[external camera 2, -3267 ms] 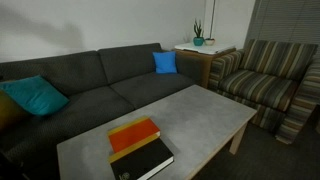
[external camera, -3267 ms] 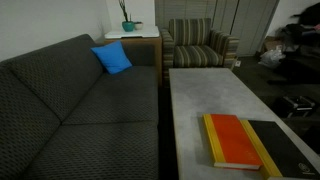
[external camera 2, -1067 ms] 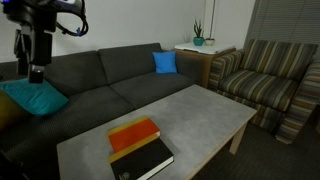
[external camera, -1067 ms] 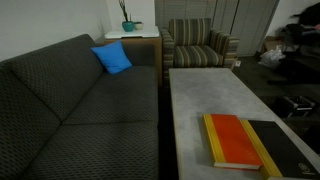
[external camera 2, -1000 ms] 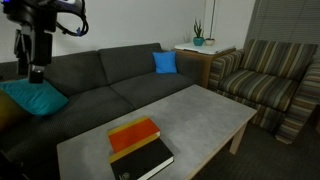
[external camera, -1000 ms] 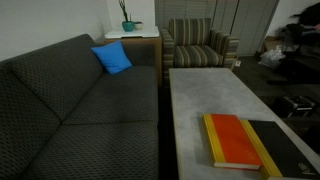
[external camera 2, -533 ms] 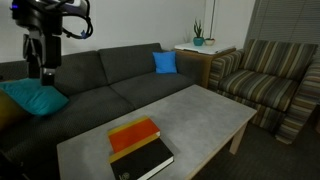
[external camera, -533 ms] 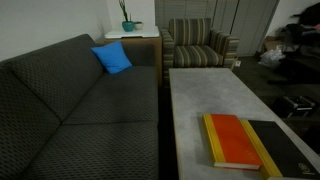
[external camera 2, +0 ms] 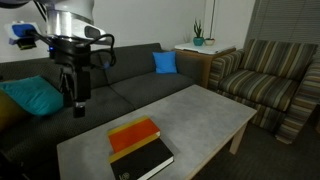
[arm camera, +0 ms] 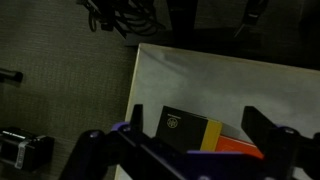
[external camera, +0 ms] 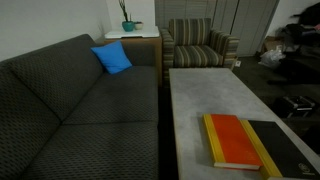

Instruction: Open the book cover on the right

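Note:
The black book cover (external camera 2: 146,160) lies shut at the near end of the grey table (external camera 2: 195,112), beside the orange-red book (external camera 2: 133,135). In the exterior view (external camera: 286,148) it sits at the lower right, next to the orange-red book. My gripper (external camera 2: 79,108) hangs over the near end of the table, up and to the left of both books, touching nothing. In the wrist view the gripper (arm camera: 198,125) is open and empty. The black cover with its pale emblem (arm camera: 173,124) shows between the fingers (arm camera: 135,118), far below.
A dark grey sofa (external camera 2: 120,85) runs along the table, with a blue cushion (external camera 2: 165,62) and a teal cushion (external camera 2: 35,96). A striped armchair (external camera 2: 268,85) and a side table with a plant (external camera 2: 199,42) stand beyond. Cables (arm camera: 120,15) lie on the floor.
The arm has swung from the upper left down and to the right, towards the table and the books. The books have not moved.

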`<state>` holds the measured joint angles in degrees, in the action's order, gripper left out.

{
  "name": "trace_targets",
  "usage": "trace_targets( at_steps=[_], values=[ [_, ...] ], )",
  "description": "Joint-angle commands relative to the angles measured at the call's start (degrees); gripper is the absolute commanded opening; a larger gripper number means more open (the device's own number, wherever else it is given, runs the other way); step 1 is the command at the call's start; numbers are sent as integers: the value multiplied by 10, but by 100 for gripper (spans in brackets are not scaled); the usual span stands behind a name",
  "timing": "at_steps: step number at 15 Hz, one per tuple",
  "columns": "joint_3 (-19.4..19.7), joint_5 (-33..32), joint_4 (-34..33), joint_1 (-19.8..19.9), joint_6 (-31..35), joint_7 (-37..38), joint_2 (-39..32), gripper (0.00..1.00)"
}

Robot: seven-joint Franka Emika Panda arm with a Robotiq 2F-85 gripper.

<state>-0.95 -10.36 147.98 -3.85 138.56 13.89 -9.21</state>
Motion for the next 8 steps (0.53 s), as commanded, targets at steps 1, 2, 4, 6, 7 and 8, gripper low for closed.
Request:
trace_targets(
  at_steps=[1, 2, 4, 6, 7, 8],
  values=[
    [10, 7, -9, 1, 3, -1, -18, 100],
    [16, 11, -18, 4, 6, -2, -34, 100],
    [20, 13, -29, 8, 7, -3, -52, 100],
    [20, 14, -32, 7, 7, -3, -53, 100],
    [19, 14, -32, 7, 7, -3, -53, 100],
    [19, 14, -32, 7, 7, -3, -53, 100]
  ],
)
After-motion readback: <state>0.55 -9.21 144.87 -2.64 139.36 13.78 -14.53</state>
